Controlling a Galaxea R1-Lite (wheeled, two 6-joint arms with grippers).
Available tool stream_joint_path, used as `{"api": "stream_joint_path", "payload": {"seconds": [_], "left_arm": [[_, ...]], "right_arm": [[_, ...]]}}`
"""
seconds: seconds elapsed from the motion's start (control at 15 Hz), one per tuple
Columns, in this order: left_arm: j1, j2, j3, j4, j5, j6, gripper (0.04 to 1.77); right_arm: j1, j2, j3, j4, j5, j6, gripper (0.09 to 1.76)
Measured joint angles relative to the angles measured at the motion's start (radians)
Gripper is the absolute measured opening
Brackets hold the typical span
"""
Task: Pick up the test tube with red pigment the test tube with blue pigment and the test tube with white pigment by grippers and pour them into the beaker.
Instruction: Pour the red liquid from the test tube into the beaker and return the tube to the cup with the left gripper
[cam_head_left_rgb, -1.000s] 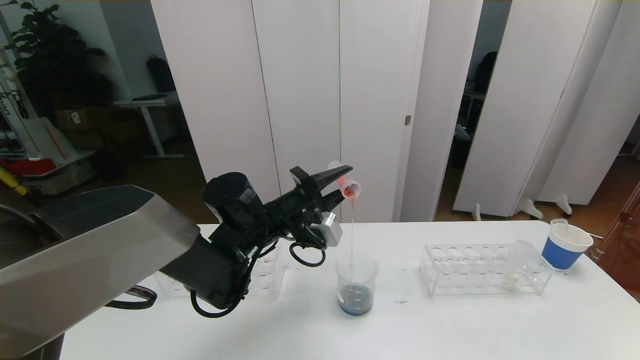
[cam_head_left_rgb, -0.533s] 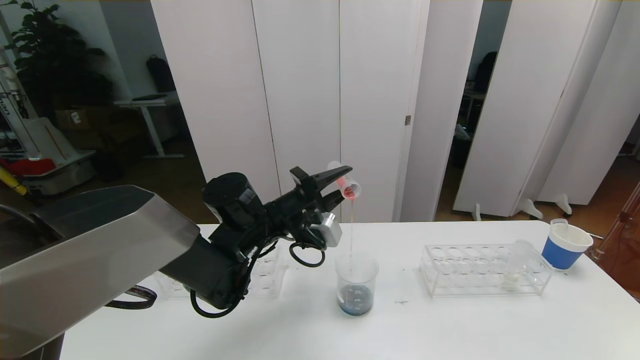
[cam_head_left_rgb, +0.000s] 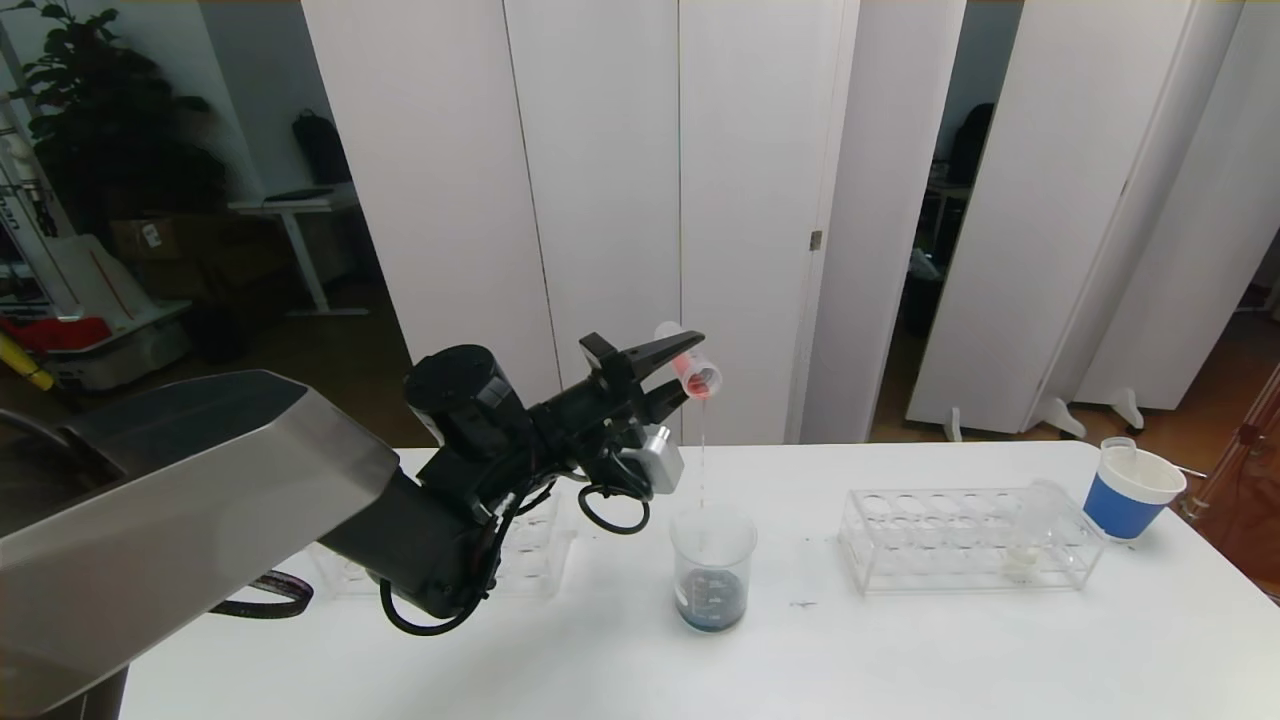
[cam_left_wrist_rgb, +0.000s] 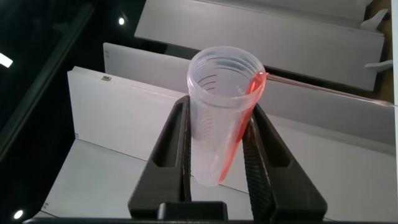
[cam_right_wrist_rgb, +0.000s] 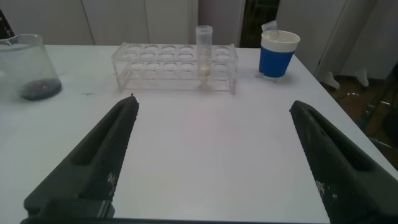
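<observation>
1. Tipping above the clear glass beaker (cam_head_left_rgb: 712, 570), my left gripper (cam_head_left_rgb: 678, 375) clenches a clear plastic test tube with red pigment (cam_head_left_rgb: 690, 367), a thin stream falling in
2. I see my right gripper (cam_right_wrist_rgb: 214, 155) spread wide, facing the rack

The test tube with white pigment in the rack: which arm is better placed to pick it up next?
Probably the right. The right gripper is open, facing the test tube with white pigment; the left gripper is pouring red liquid into the beaker.

Clear glossy plastic tube (cam_left_wrist_rgb: 221, 118) w/ red film, matt black fingers (cam_left_wrist_rgb: 171, 155); clear glass beaker (cam_head_left_rgb: 712, 570); smooth matt white table (cam_head_left_rgb: 900, 650).
</observation>
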Motion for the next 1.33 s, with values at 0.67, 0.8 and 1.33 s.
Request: {"api": "stream_joint_path", "payload": {"seconds": [0.67, 0.8, 1.33], "left_arm": [[0.001, -0.010, 0.009, 0.007, 0.012, -0.007, 0.57], [0.001, -0.018, 0.015, 0.013, 0.015, -0.005, 0.57], [0.005, -0.077, 0.031, 0.103, 0.193, -0.103, 0.57]], "right_arm": [[0.000, 0.000, 0.000, 0.000, 0.000, 0.000, 1.75], [0.000, 0.000, 0.000, 0.000, 0.000, 0.000, 1.75], [0.000, 0.000, 0.000, 0.000, 0.000, 0.000, 1.75]]}}
